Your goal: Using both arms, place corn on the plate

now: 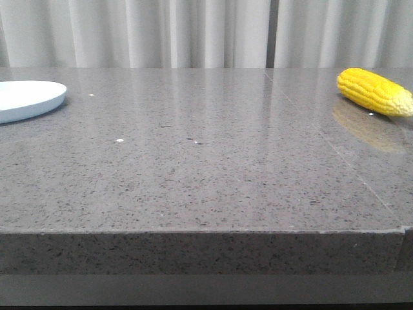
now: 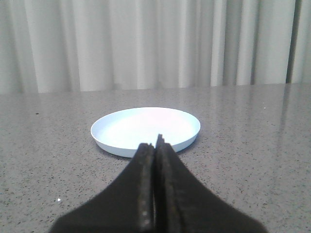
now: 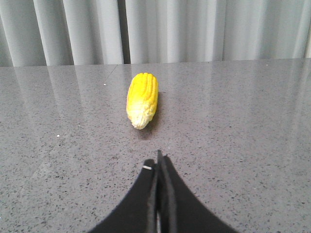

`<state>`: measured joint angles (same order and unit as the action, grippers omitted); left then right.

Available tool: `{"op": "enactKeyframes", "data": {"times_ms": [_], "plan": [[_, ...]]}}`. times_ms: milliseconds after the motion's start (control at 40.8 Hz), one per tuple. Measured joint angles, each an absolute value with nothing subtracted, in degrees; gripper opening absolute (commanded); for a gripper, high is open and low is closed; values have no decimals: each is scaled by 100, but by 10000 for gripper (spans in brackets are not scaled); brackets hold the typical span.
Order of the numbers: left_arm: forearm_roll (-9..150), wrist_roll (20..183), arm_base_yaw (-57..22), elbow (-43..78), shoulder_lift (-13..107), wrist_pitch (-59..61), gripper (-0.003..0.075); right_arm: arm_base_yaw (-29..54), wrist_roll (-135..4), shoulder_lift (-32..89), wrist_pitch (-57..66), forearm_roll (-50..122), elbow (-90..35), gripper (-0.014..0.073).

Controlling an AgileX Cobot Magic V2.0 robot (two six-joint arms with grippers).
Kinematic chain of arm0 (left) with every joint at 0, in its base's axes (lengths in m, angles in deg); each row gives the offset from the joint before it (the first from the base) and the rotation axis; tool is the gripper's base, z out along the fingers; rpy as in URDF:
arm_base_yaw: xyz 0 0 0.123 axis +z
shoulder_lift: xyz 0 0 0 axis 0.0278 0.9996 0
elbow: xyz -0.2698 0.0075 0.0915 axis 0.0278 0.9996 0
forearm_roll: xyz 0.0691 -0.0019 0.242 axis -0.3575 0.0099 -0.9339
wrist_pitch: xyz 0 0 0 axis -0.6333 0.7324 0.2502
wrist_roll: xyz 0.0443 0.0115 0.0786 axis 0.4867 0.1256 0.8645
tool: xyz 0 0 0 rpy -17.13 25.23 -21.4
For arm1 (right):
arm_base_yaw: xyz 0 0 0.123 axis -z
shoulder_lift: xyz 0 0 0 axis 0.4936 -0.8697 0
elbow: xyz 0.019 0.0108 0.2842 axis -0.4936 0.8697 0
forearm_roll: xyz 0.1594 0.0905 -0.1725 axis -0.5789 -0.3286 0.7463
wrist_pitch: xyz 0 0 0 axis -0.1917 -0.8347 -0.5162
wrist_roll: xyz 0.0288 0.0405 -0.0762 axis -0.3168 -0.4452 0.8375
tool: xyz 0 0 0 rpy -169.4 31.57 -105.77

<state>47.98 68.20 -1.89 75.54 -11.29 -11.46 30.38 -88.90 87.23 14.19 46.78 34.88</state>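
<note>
A bright yellow corn (image 1: pixel 375 91) lies on its side at the far right of the grey table, its paler tip toward the right edge. In the right wrist view the corn (image 3: pixel 142 99) points its pale tip at my right gripper (image 3: pixel 158 158), which is shut on nothing and a short way back from it. The pale blue-white plate (image 1: pixel 26 98) rests at the far left, partly cut off by the frame. In the left wrist view the empty plate (image 2: pixel 146 129) sits just beyond my left gripper (image 2: pixel 156 144), shut with nothing held. Neither gripper shows in the front view.
The grey speckled table (image 1: pixel 193 168) has its front edge near the camera and a seam (image 1: pixel 335 148) running back on the right. White curtains (image 1: pixel 193 32) hang behind the table.
</note>
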Motion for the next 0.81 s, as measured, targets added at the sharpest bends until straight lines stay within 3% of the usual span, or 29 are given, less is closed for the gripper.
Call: {"op": "enactKeyframes", "data": {"times_ms": [810], "plan": [[4798, 6820, -189, 7554, -1129, -1369, -20, 3038, -8890, 8723, 1685, 4678, 3449, -87]]}}
